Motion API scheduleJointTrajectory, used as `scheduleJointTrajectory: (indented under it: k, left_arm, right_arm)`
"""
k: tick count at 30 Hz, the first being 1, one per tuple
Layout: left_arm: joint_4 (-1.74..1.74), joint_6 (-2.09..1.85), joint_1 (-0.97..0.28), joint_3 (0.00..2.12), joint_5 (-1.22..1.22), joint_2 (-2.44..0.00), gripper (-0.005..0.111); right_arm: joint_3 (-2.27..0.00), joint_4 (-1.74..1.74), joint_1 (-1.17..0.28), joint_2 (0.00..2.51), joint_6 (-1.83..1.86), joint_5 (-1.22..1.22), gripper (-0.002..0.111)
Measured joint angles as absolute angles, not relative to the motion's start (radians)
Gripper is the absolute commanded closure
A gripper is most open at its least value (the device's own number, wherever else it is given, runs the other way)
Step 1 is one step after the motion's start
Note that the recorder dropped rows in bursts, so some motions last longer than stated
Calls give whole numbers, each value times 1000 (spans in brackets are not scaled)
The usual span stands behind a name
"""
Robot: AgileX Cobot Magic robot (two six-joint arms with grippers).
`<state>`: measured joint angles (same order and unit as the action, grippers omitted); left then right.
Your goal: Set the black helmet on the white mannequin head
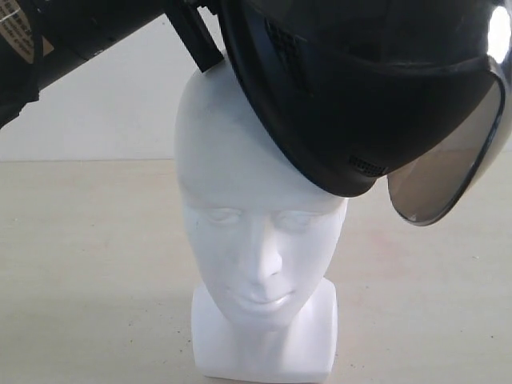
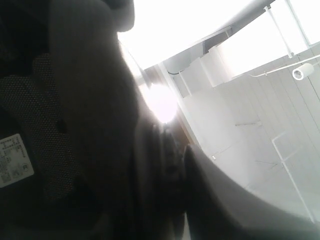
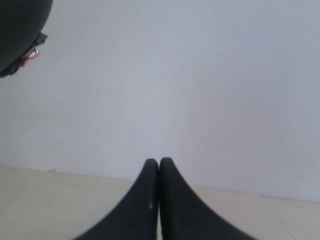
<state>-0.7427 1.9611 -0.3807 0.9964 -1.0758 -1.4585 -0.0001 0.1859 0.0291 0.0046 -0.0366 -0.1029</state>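
**Operator:** Where is the black helmet (image 1: 352,88) right now?

**Coach:** It hangs tilted over the white mannequin head (image 1: 256,232), with its opening turned down toward the crown. The rim crosses the crown on a slant, so the side of the skull nearer your left arm is bare. The smoky visor (image 1: 448,176) droops off the other side, beside the forehead. I cannot tell whether the rim touches the crown.

**Operator:** And the tools?

**Coach:** Your left tool (image 1: 200,38) pinches the helmet's rim. One finger shows outside the shell, and the other is hidden inside, where the wrist camera sees padded lining (image 2: 35,110) and a white label (image 2: 15,160). Your right tool (image 3: 159,164) has its fingers pressed together on nothing, away from the work.

**Operator:** How do I seat it well?

**Coach:** Level it first. Roll your left wrist until the rim lies flat above the crown, centre the opening over the head, then lower it straight down. If you push down while it is tilted, I judge the rim will catch the skull and tip the head, since its blocky base seems only to stand on the surface (image 1: 80,280). Go slowly and see that the visor clears the brow. Let go only when the shell rests on the head all round.
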Motion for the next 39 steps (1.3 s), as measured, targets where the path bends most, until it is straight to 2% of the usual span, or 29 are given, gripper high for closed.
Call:
scheduleJointTrajectory:
  k: [9,19,39]
  left_arm:
    - [-710,1975,-368,991,-1106,-1461,102]
    - [-535,1991,-332,866,-1217,-1461,102]
    - [-480,2022,-326,819,-1240,-1455,102]
  right_arm:
    - [0,176,29,5,-98,-143,109]
    - [0,174,29,5,-120,-143,109]
    - [0,172,29,5,-143,-151,109]
